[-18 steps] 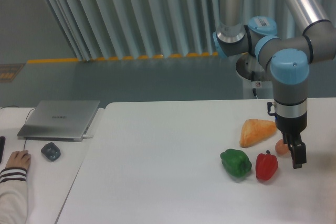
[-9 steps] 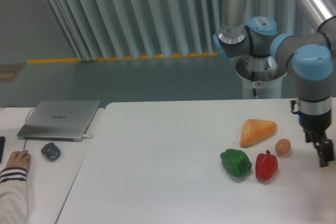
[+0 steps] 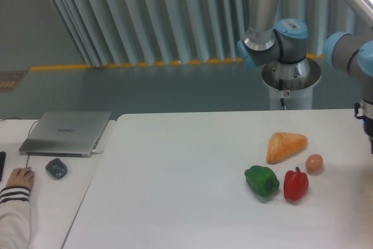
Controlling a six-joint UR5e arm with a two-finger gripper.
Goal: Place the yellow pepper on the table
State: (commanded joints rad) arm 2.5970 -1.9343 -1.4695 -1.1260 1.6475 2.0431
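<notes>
White table (image 3: 175, 190) before grey slats. Right of the egg (image 3: 314, 162), only the arm's wrist (image 3: 367, 122) at the edge; claw out of view. No yellow pepper visible, so direction unknowable.

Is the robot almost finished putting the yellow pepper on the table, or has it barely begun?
Barely begun, as far as this view shows. No yellow pepper is visible. The table holds only a green pepper, a red pepper, a triangular bread and a small egg-like thing. The arm reaches off the right edge, its pincer out of view, so whether it holds anything cannot be told. Placing the pepper is still left.
</notes>
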